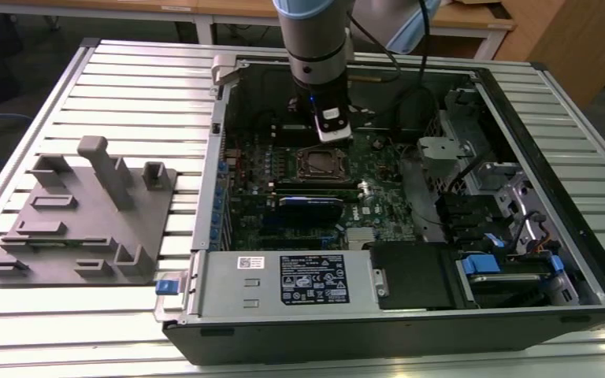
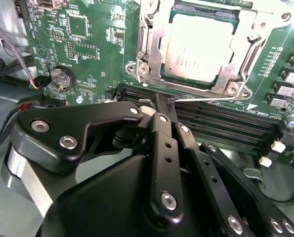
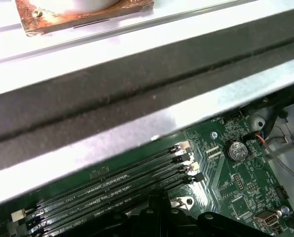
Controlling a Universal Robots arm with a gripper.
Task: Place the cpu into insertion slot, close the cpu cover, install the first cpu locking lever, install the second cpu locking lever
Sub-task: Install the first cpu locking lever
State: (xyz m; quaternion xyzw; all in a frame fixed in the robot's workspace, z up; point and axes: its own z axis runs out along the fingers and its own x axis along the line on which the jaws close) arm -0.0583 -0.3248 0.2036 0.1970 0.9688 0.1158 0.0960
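Basically the open computer case [image 1: 387, 335] walls in the green board [image 2: 87, 44], so the arm [image 1: 313, 39] reaches in from above. Gripper [image 2: 158, 102] is clenched, tips low over the memory slots [image 2: 221, 126] just beside the insertion slot [image 1: 321, 164], at the end of a thin lever rod [image 2: 206, 98]; pinching it or not, cannot tell. The cpu cover [image 2: 151, 47] lies down, framing the cpu [image 2: 198, 47] seated flat inside. Room looks tight: slots one side, socket rim the other

You've got a silver-grey arm [image 1: 313, 31] with pale blue joint caps and a black cable [image 1: 424, 43] trailing off it. Your gripper [image 2: 159, 102] is all black linkage bars, dotted with silver screws [image 2: 169, 199].
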